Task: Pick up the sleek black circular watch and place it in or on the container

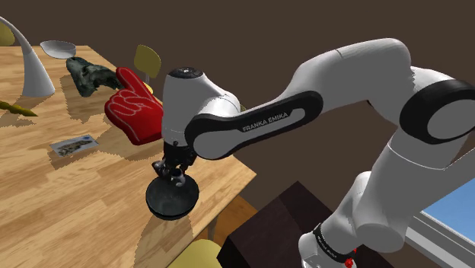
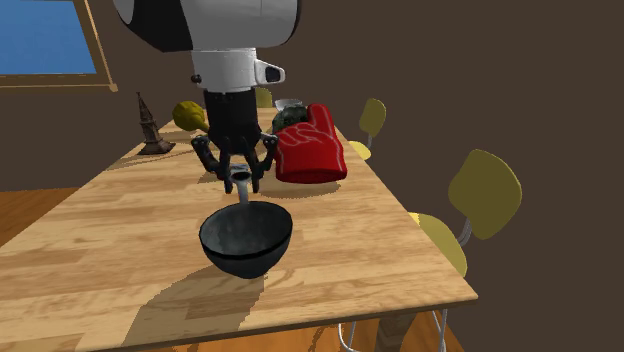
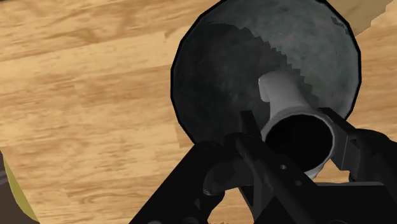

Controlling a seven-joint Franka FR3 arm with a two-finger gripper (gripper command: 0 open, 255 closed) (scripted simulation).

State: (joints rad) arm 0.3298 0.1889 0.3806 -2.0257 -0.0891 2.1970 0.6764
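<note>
End effector [image 2: 238,181] clasping watch [image 3: 298,137] between fingers, directly over dark bowl [image 2: 245,256] on wooden table [image 2: 100,250].

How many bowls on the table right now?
2. A dark bowl sits under the gripper; a pale bowl sits at the far end of the table, beyond the red foam hand. Others may be hidden behind the arm.

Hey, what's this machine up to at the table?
A white robot arm is holding a watch in its black gripper, directly above a dark bowl on the wooden table. The watch hangs over the bowl's opening and hasn't been let go yet. A red foam hand lies further back on the table.
</note>
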